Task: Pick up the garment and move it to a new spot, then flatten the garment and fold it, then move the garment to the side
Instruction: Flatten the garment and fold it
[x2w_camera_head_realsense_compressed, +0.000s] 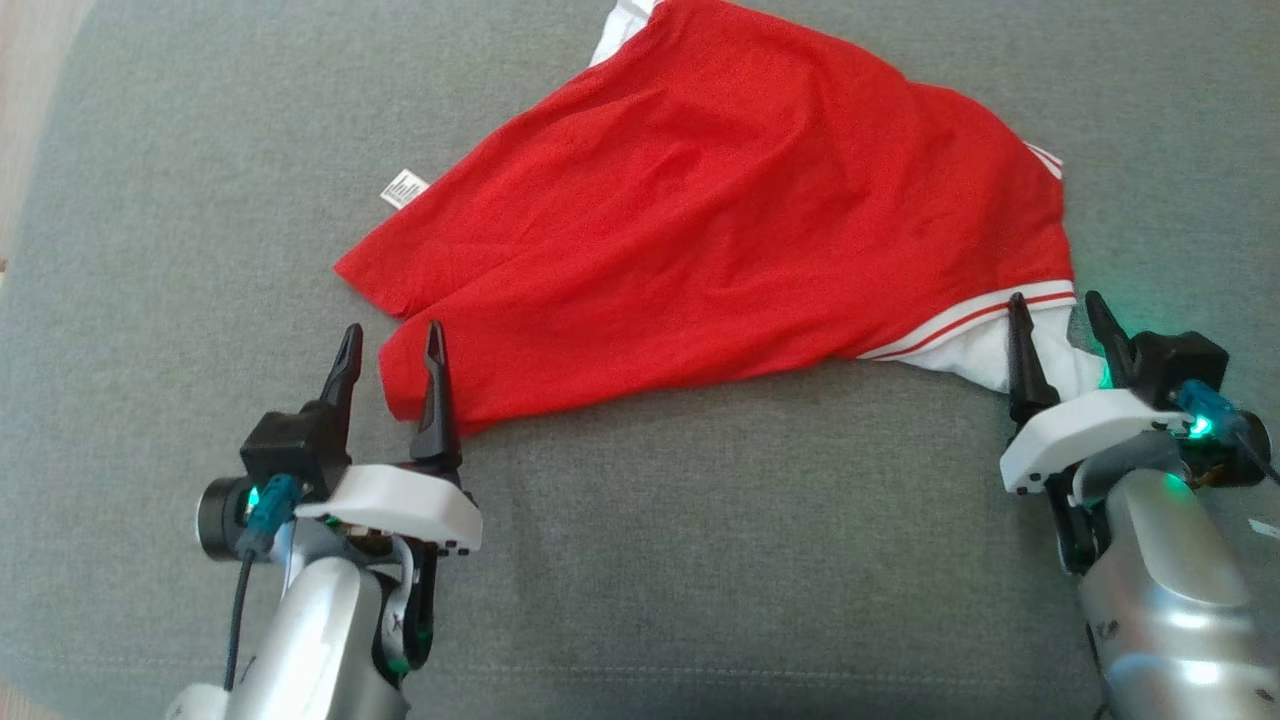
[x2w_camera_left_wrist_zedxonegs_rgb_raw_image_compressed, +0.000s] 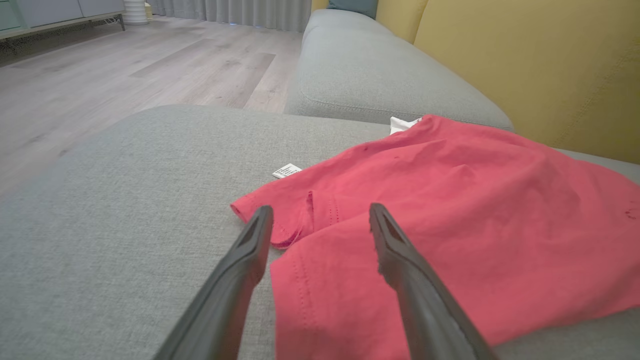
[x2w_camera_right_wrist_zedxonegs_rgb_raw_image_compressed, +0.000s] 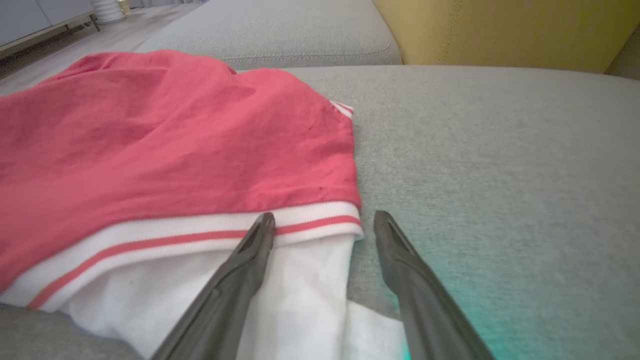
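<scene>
Red jersey (x2w_camera_head_realsense_compressed: 720, 200), white sleeve (x2w_camera_head_realsense_compressed: 985, 362), red-and-white striped trim (x2w_camera_head_realsense_compressed: 970, 318), white label (x2w_camera_head_realsense_compressed: 403, 188) with dark print. Grey woven cushion (x2w_camera_head_realsense_compressed: 700, 560). Mustard-yellow backrest (x2w_camera_left_wrist_zedxonegs_rgb_raw_image_compressed: 550, 60). Pale wood-grain floor (x2w_camera_left_wrist_zedxonegs_rgb_raw_image_compressed: 125, 75).

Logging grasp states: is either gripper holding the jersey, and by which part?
Nothing is held: left gripper and right gripper stand open at edges of the jersey.
</scene>
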